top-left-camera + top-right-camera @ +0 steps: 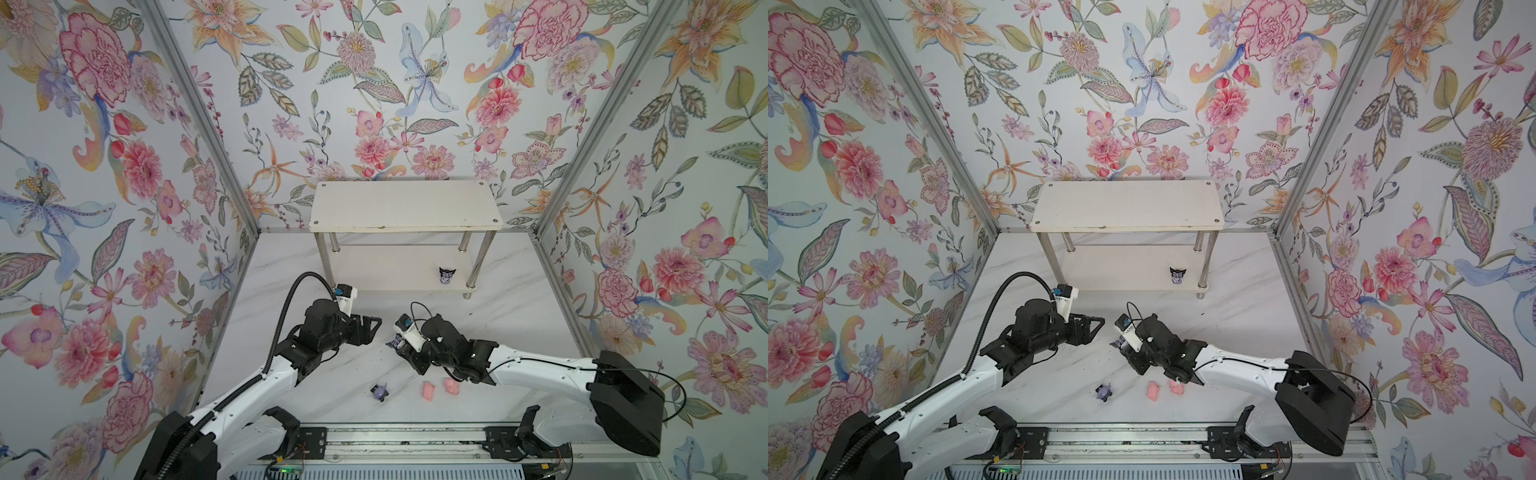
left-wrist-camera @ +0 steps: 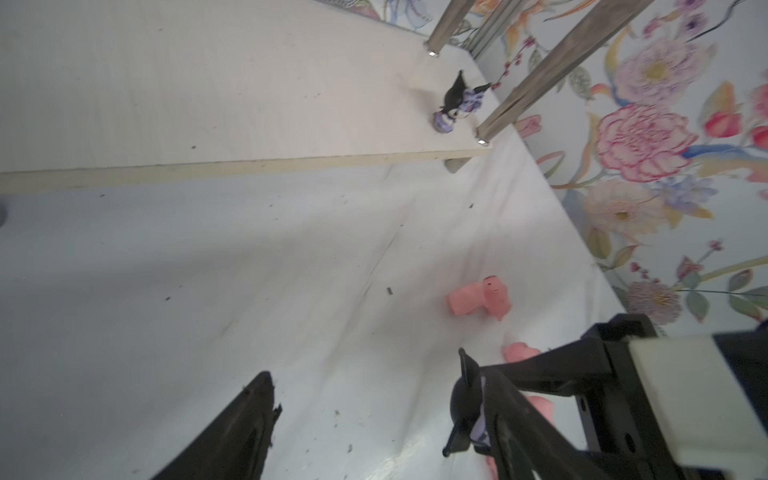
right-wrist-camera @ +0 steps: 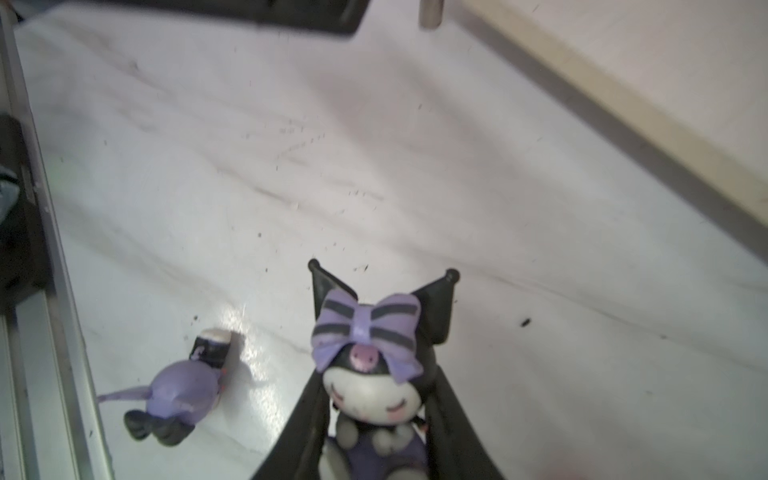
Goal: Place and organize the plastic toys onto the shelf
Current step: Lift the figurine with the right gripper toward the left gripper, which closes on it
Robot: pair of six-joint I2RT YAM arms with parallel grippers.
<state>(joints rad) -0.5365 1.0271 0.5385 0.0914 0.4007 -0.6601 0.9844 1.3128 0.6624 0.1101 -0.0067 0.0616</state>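
Observation:
In both top views my right gripper [image 1: 398,341] [image 1: 1120,343] is shut on a black-eared purple-and-white figurine [image 3: 370,374] with a striped bow, held just above the table in front of the shelf [image 1: 405,205] [image 1: 1125,205]. My left gripper [image 1: 374,325] [image 2: 374,436] hangs close beside it, open, with nothing between its fingers. Another such figurine [image 1: 446,275] [image 2: 457,104] stands on the shelf's lower board, near the right front leg. A third [image 1: 379,392] [image 3: 178,395] lies on its side on the table. At least three pink pigs [image 1: 428,390] [image 1: 451,385] lie next to or under the right arm.
The shelf's top board is bare. Chrome legs [image 2: 536,79] stand at its corners, and the floral walls [image 1: 124,208] close in on three sides. A metal rail [image 1: 415,444] runs along the front edge. The marble tabletop [image 1: 291,291] carries dark specks.

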